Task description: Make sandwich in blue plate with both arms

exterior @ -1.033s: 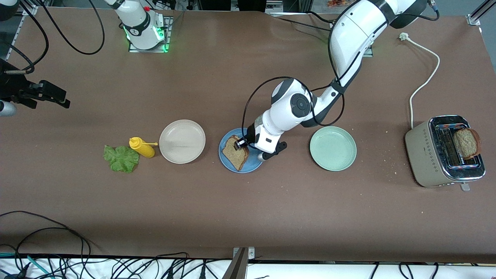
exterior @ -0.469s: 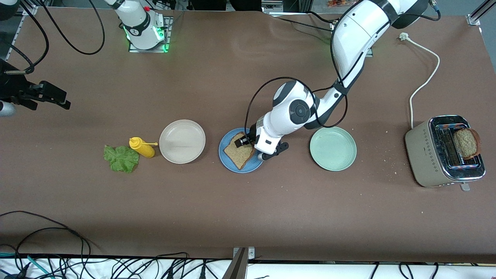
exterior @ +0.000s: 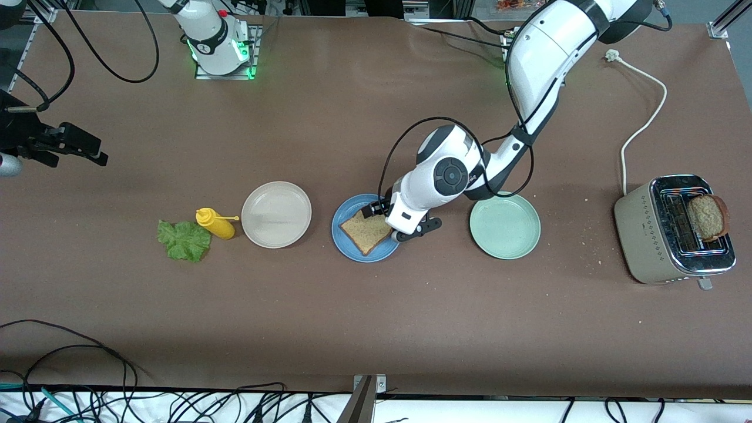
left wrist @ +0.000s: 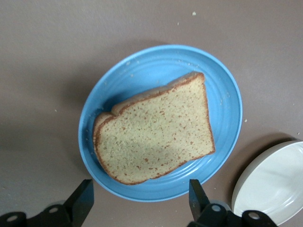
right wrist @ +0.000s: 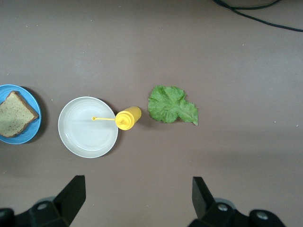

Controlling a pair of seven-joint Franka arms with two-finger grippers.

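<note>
The white left arm is bending low, its black left gripper (left wrist: 137,203) wide open. The black right gripper (right wrist: 137,198) is waiting high, open too.

Toast slice (exterior: 366,231) lies flat on blue plate (exterior: 346,248).

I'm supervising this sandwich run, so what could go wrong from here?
The left gripper, open just above the blue plate, could clip the bread slice or the plate rim as it leaves. The lettuce leaf lies close to the mustard bottle, so the right gripper may tip it.
</note>
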